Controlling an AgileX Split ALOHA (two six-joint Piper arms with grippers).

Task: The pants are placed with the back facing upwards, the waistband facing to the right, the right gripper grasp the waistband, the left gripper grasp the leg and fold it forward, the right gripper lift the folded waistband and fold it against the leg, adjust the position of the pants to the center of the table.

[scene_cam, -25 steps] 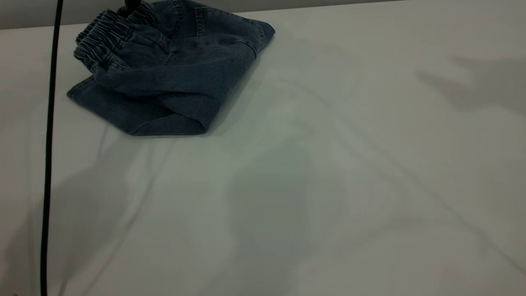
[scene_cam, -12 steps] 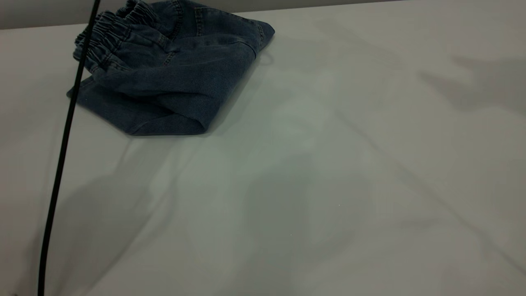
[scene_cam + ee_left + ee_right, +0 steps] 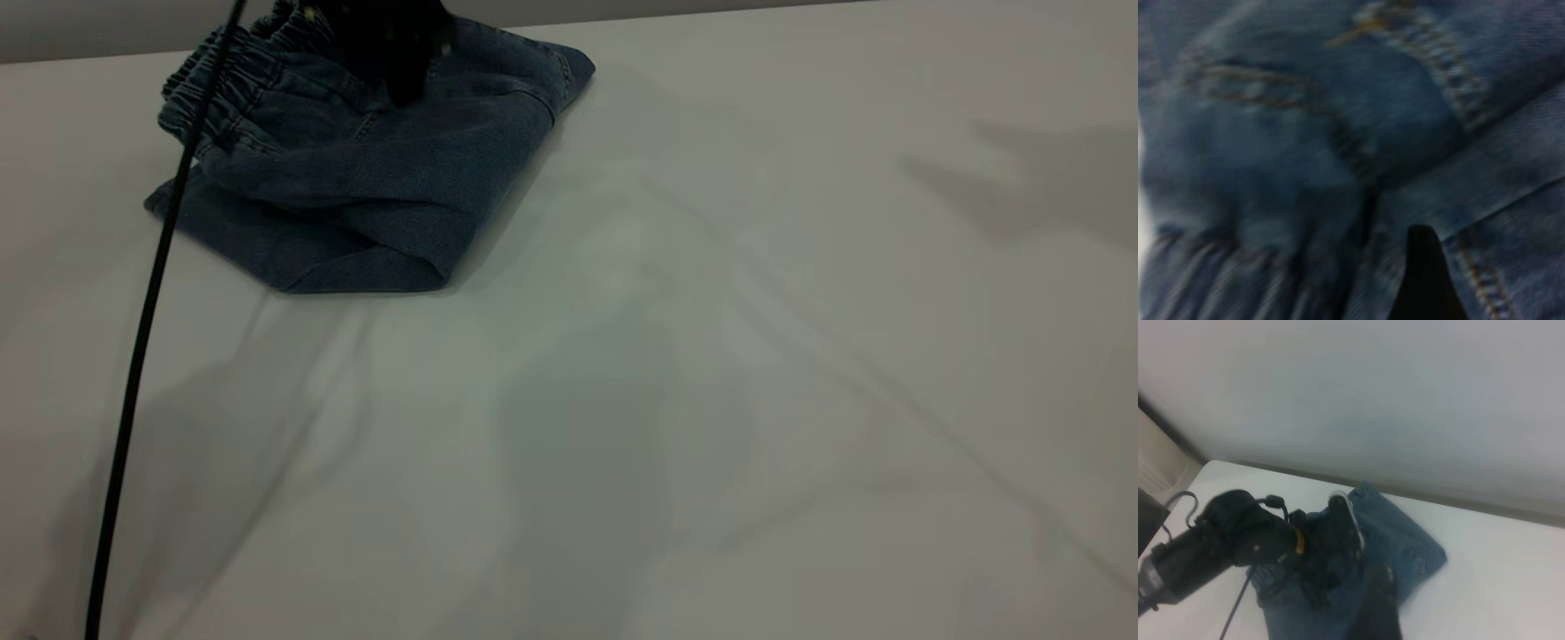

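Observation:
The pants lie folded into a compact denim bundle at the far left of the table. The gathered waistband sits on top at the bundle's left end, and a plain hem edge faces the near side. The leg is hidden in the fold. My left gripper reaches down from the far side onto the bundle, just right of the waistband. The left wrist view is filled with denim and pocket stitching. My right gripper hangs high and apart, looking down on the left arm and the pants.
A thin black cable hangs from the top across the bundle's left end down to the bottom left corner. The table's far edge runs just behind the pants, with a pale wall beyond. Arm shadows fall on the tabletop.
The left gripper has dropped into view over the pants beside the waistband. The black cable has swung to the right at its top. The pants have kept their place and shape.

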